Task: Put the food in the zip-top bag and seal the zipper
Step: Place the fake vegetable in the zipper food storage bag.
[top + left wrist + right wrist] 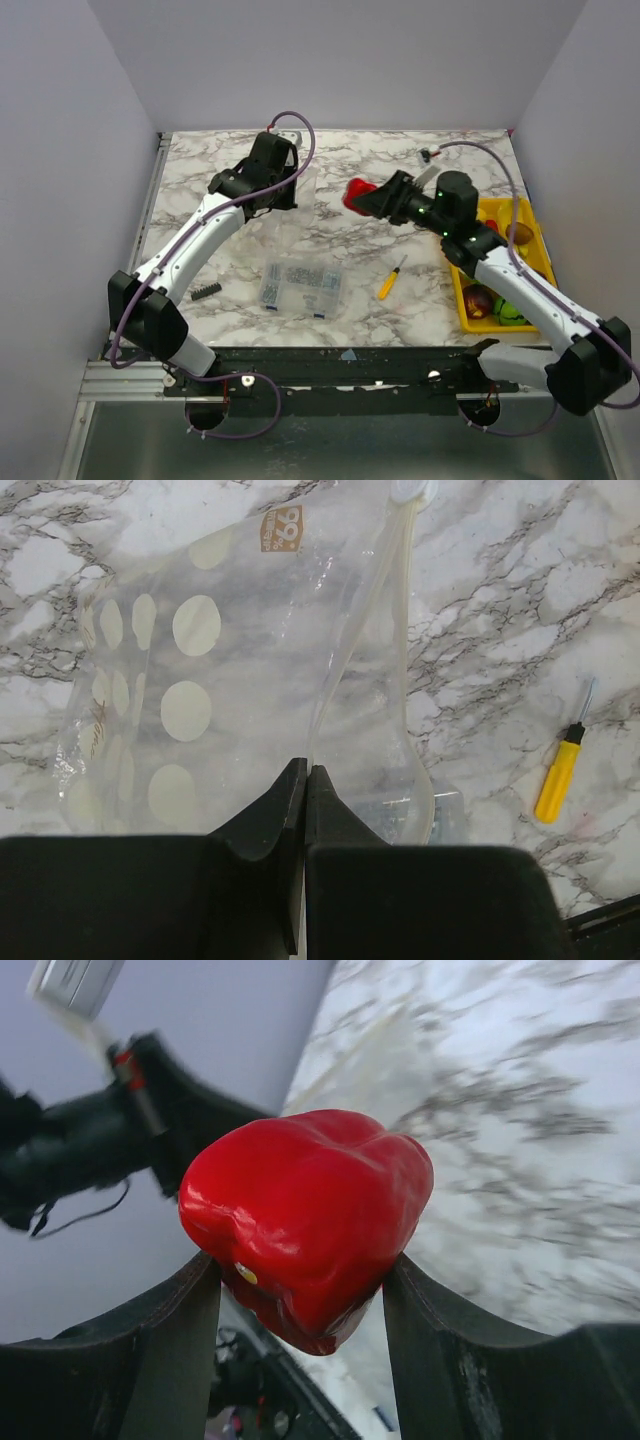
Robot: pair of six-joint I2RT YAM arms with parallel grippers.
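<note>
The zip-top bag (200, 680), see-through with pale dots, hangs over the marble table (230, 250); in the top view it shows only faintly (307, 180). My left gripper (303, 772) (288, 193) is shut on one lip of its mouth. The zipper (403, 630) runs as a pale strip down the bag's right side, and the mouth gapes a little. My right gripper (300, 1290) (362, 200) is shut on a red toy pepper (310, 1200) (355, 192), held in the air just right of the bag. More food (480, 300) lies in the yellow tray.
The yellow tray (540, 262) sits at the right edge. A yellow-handled screwdriver (391, 277) (558, 778) and a clear compartment box (300, 283) lie on the near half of the table. A small black part (205, 292) rests near the left arm.
</note>
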